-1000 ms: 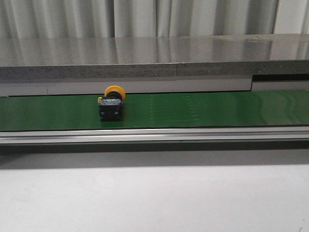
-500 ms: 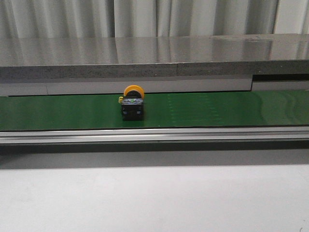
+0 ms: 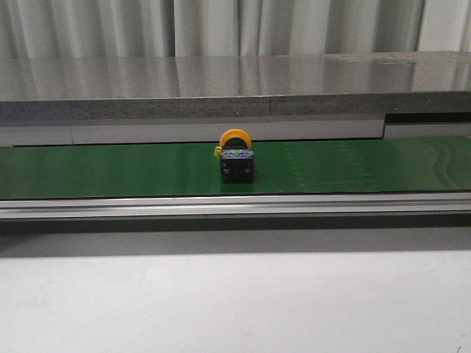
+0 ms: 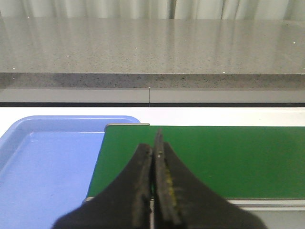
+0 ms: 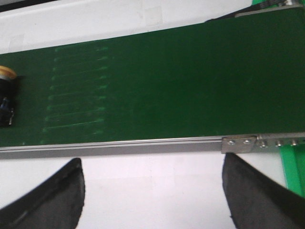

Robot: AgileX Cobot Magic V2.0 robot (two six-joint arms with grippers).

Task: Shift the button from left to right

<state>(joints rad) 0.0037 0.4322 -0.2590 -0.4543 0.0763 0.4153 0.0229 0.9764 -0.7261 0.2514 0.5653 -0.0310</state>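
Observation:
The button (image 3: 236, 159), a black boxy body under a round yellow-orange cap, stands on the green belt (image 3: 353, 165) near the middle of the front view. Its edge also shows at the border of the right wrist view, button (image 5: 6, 95) on the belt (image 5: 167, 81). My right gripper (image 5: 152, 191) is open over the white table, on the near side of the belt rail, with nothing between its fingers. My left gripper (image 4: 155, 148) is shut and empty, pointing at the belt's left end (image 4: 200, 157). No gripper shows in the front view.
A blue tray (image 4: 43, 167) lies beside the belt's left end. An aluminium rail (image 3: 235, 204) runs along the belt's near edge, with a bolted bracket (image 5: 239, 142). A grey stone ledge (image 3: 221, 88) runs behind the belt. White tabletop (image 3: 235, 301) lies in front.
The button has travelled to the right along the belt, from left of centre to about the middle of the front view. No gripper has touched it.

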